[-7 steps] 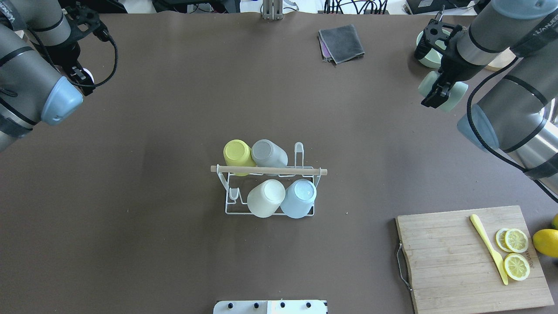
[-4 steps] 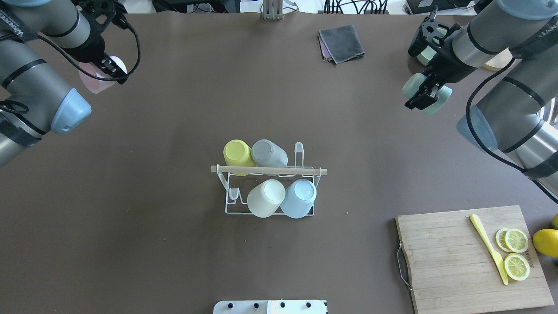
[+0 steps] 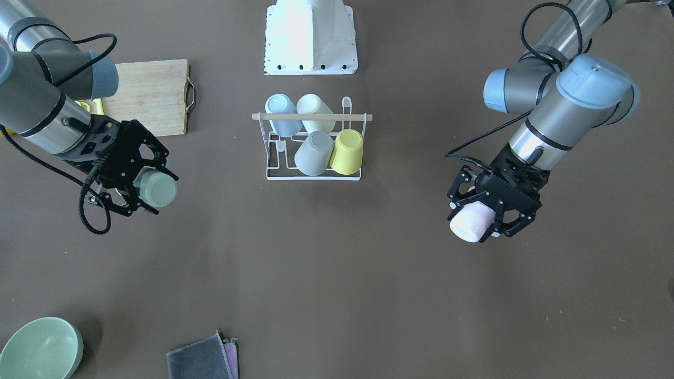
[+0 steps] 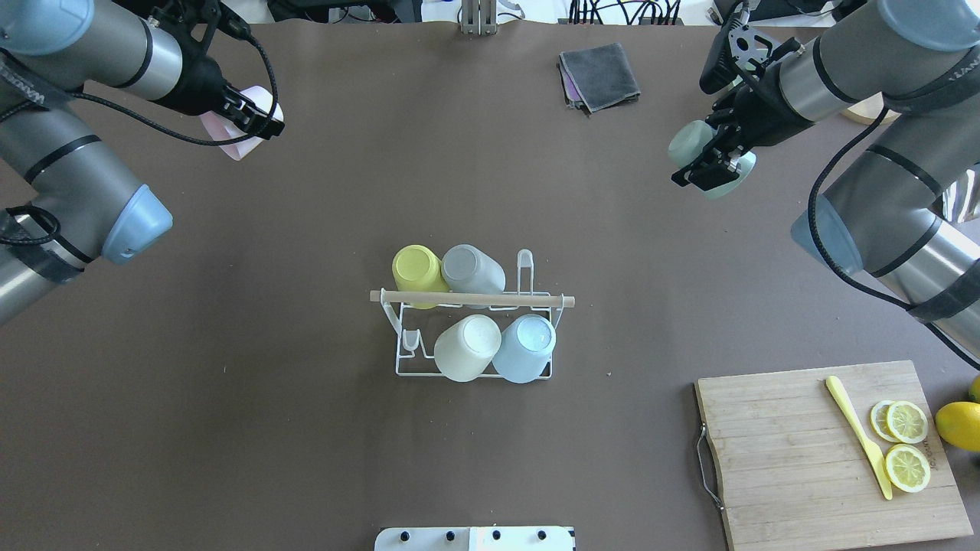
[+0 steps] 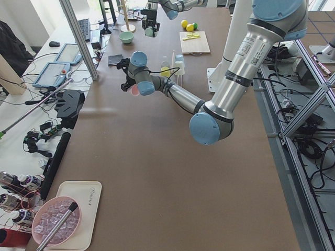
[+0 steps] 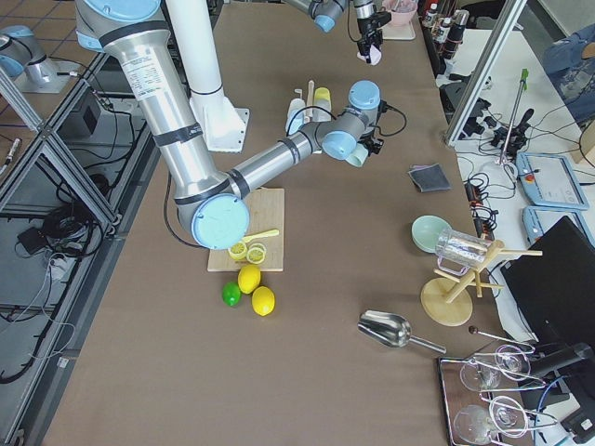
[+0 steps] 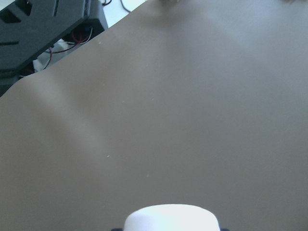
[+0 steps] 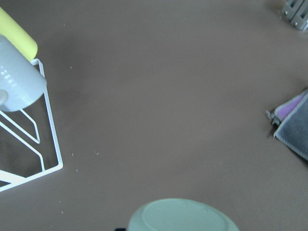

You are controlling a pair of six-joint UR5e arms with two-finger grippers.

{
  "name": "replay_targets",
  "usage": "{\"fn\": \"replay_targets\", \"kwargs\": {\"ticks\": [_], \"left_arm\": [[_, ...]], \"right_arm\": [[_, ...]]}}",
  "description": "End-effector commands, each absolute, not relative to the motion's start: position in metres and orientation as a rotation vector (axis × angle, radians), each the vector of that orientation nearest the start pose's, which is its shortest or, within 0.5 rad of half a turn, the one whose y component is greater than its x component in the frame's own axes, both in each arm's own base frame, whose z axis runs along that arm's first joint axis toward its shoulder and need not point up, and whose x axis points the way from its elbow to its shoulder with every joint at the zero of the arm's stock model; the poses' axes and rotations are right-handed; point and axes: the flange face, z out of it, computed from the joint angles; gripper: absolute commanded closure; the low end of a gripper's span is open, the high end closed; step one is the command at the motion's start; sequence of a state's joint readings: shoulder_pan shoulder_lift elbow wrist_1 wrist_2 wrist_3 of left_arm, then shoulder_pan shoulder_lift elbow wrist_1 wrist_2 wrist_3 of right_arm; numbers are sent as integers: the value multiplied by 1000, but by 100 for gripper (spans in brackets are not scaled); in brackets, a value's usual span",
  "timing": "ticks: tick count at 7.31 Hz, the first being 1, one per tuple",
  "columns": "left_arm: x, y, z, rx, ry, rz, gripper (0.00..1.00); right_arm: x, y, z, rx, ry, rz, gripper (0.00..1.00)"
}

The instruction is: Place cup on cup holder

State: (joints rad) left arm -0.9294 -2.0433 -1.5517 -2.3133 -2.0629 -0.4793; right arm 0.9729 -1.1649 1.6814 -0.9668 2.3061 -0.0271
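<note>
While the white wire cup holder [image 4: 536, 300], topped by a wooden rod, stands mid-table [image 4: 230, 398] bearing four cups [image 4: 467, 348], the left gripper [image 4: 256, 122] clamps a pink cup [image 4: 228, 139] at its 10 o'clock; the right gripper [image 4: 708, 164] clamps a pale green cup [image 4: 684, 144] at 2 o'clock.

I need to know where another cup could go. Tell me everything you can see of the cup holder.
The cup holder is a white wire rack with a light wooden rod across its top, standing upright mid-table. Four cups sit mouth-down on its pegs: a yellow cup and a grey cup in the row farther from the robot, a cream cup and a light blue cup in the nearer row. A far-row peg and a near-row peg stand free.
</note>
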Motion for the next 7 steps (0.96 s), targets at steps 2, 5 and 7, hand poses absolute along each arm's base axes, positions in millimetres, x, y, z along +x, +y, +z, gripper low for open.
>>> {"fn": "replay_targets", "kwargs": {"ticks": [2, 5, 7], "left_arm": [[336, -520, 303, 916, 1250, 415, 100], [322, -483, 299, 1138, 1404, 474, 100], [354, -429, 277, 1309, 1481, 345, 100]], "right_arm": [[-290, -531, 260, 1104, -1086, -768, 100], [-355, -501, 211, 1204, -1202, -486, 100], [-400, -474, 201, 1183, -1240, -451, 100]]}}
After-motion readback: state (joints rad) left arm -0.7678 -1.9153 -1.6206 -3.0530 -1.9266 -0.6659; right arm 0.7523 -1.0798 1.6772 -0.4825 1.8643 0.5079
